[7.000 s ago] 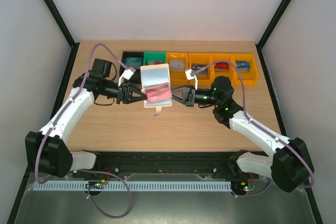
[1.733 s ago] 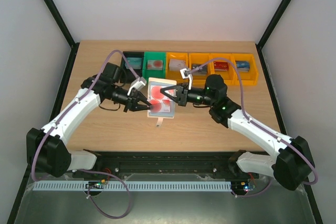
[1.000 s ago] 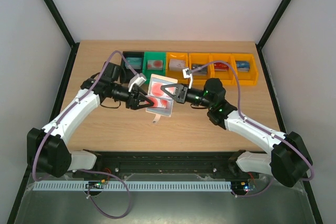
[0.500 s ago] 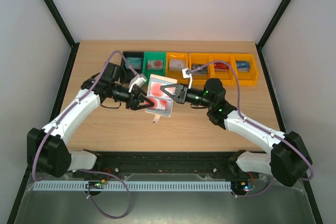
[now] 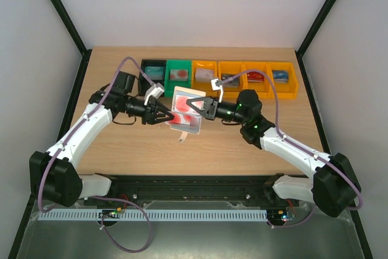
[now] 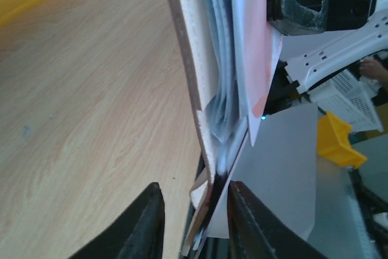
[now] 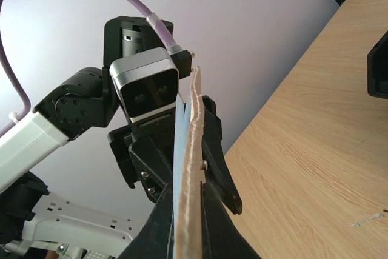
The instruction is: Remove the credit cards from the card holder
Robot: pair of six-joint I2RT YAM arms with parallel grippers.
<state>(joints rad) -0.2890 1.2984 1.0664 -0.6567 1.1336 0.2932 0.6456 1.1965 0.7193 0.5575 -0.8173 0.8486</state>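
Note:
The white card holder [image 5: 187, 124] is held off the table between both grippers, tilted, its snap tab [image 5: 182, 141] hanging down. A white card with red [image 5: 183, 106] shows on its upper face. My right gripper [image 5: 194, 106] is shut on the holder's right edge; the right wrist view shows the holder [image 7: 193, 168] edge-on, pinched between the fingers of that gripper [image 7: 187, 225]. My left gripper [image 5: 165, 115] is at the holder's left edge. In the left wrist view that gripper [image 6: 194, 222] straddles the holder's edge [image 6: 191, 89] with a gap beside one finger. The white-and-red card [image 6: 254, 59] sticks out there.
A row of bins stands along the table's far side: black [image 5: 151, 71], green [image 5: 177, 74] and several orange ones [image 5: 254, 78], each with cards inside. The left arm's purple cable [image 5: 130, 65] loops over the black bin.
The holder, earlier with grey and red faces up, is still tilted, now with the white-and-red card showing. Over the last few seconds my left gripper moved slightly down.

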